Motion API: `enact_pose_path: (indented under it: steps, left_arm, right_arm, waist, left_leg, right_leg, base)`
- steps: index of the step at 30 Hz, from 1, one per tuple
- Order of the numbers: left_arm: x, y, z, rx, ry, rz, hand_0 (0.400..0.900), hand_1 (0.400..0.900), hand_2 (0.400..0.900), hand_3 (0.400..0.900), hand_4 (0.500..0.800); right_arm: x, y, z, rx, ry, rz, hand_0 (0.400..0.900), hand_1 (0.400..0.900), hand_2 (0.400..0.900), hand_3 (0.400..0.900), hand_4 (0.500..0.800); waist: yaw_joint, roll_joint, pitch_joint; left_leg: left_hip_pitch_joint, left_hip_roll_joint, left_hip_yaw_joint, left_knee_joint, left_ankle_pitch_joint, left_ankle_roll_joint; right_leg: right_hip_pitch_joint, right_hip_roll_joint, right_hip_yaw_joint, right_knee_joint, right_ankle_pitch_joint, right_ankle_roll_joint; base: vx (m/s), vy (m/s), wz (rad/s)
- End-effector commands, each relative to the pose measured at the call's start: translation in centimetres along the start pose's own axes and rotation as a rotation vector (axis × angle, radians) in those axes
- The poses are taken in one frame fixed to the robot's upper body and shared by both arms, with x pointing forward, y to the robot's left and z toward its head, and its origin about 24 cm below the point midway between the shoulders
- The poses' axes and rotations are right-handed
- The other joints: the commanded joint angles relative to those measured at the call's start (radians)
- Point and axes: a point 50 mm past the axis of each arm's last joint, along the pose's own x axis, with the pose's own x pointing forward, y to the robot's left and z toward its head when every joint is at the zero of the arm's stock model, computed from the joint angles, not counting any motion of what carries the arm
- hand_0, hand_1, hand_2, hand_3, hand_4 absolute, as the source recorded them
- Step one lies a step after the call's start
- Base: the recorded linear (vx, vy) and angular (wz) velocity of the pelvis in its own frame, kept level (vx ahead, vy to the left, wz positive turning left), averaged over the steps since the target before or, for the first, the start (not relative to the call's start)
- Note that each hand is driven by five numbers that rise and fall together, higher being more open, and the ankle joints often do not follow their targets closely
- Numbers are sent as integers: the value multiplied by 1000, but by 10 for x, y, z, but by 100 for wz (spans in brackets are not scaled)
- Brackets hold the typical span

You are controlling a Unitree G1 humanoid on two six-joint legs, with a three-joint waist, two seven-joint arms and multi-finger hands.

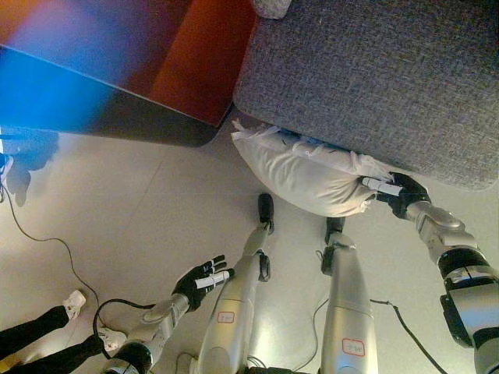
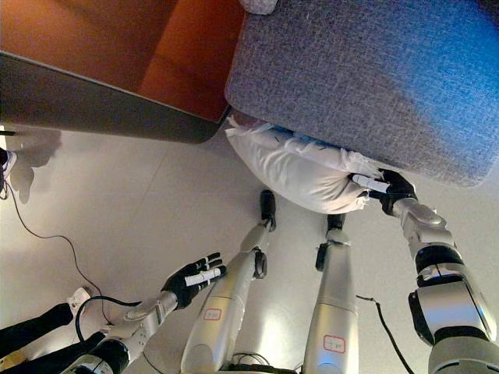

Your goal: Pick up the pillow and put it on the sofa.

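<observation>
Down at seven o'clock, the left hand (image 1: 201,281) is hovering over the smooth pale floor (image 1: 132,210), its fingers spread loose and gripping nothing. Out at three o'clock, the right hand (image 1: 394,192) is pinching a corner of the soft, puffy white pillow (image 1: 308,175), which is lying on the floor, touching the front edge of the coarse-woven grey sofa (image 1: 374,70) at one o'clock.

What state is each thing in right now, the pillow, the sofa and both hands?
pillow: on the floor against the sofa's front edge, not yet on the seat
sofa: grey seat, no pillow on it
right hand: curled round the pillow's corner
left hand: open, holding nothing, above the floor
</observation>
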Motion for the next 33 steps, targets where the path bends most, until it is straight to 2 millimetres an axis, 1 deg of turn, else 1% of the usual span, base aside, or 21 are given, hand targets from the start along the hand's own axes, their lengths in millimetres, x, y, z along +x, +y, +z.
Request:
enact_pose_path:
  steps: [1,6,9,13,14,17,20,24,28,29,30,33]
  left_arm:
    - [-19,1,-46,-68,104,25,900,900,900,900,800]
    - [-20,1,-48,-69,109,24,900,900,900,900,800]
    - [-22,4,-51,-71,124,35,900,900,900,900,800]
    - [-26,12,-54,-76,149,62,900,900,900,900,800]
    - [-28,16,-55,-75,156,73,900,900,900,900,800]
    - [-34,24,-61,-81,178,102,900,900,900,900,800]
    - [-39,33,-64,-82,198,136,900,900,900,900,800]
    - [-48,43,-71,-83,231,162,900,900,900,900,800]
    - [-59,46,-89,-96,294,203,900,900,900,900,800]
    - [-59,46,-88,-96,294,203,900,900,900,900,800]
    - [-65,46,-99,-105,328,225,900,900,900,900,800]
    - [-74,49,-110,-116,378,264,900,900,900,900,800]
  right_arm:
    - [-10,-21,64,4,-253,20,400,400,400,400,500]
    - [-9,-19,56,-15,-242,42,400,400,400,400,500]
    - [-11,-18,48,-37,-225,74,400,400,400,400,500]
    - [-14,-13,29,-65,-196,118,400,400,400,400,500]
    - [-16,-13,21,-65,-184,128,400,400,400,400,500]
    - [-23,-10,-2,-72,-154,160,400,400,400,400,500]
    - [-28,-6,-17,-72,-147,180,400,400,400,400,500]
    - [-35,-3,-27,-82,-134,210,400,400,400,400,500]
    - [-43,6,-46,-111,-85,284,400,400,400,400,500]
    - [-43,6,-46,-111,-85,284,400,400,400,400,500]
    - [-46,10,-51,-135,-69,320,400,400,400,400,500]
    - [-50,15,-51,-159,-54,367,400,400,400,400,500]
  waist:
    - [-26,67,23]
    - [-28,57,23]
    - [-33,39,23]
    - [-41,-2,23]
    - [-43,-16,18]
    - [-43,-52,-15]
    - [-42,-84,-41]
    - [-47,-118,-75]
    - [-54,-147,-132]
    - [-54,-147,-134]
    - [-57,-159,-167]
    - [-61,-176,-208]
  left_leg:
    - [43,-44,7,138,-185,-48]
    - [81,-44,11,126,-191,-49]
    - [125,-41,16,117,-197,-51]
    - [216,-34,19,97,-206,-54]
    - [240,-31,20,91,-210,-54]
    - [297,-20,25,68,-214,-54]
    - [346,-6,34,50,-220,-54]
    - [408,4,42,25,-228,-55]
    - [513,6,47,-44,-234,-49]
    - [511,6,47,-45,-230,-49]
    - [555,6,50,-79,-230,-49]
    - [603,9,60,-109,-230,-48]
  right_leg:
    - [66,71,-44,-100,0,-20]
    - [108,72,-53,-123,4,-21]
    - [157,69,-62,-148,10,-18]
    - [257,67,-74,-201,25,-13]
    - [286,66,-78,-217,29,-10]
    - [354,65,-90,-254,37,-2]
    - [413,60,-98,-280,41,8]
    - [484,57,-103,-317,48,19]
    - [583,58,-99,-383,62,41]
    - [582,58,-99,-386,66,41]
    - [623,61,-99,-417,73,49]
    - [667,63,-101,-445,81,56]
  base:
    - [0,0,0]
    - [-1,-2,-1]
    - [18,-10,-4]
    - [31,-37,-3]
    - [38,-58,-3]
    - [57,-65,-4]
    - [44,-82,0]
    - [48,-48,-1]
    - [91,2,-1]
    - [130,10,-1]
    - [92,6,-1]
    - [117,4,-2]
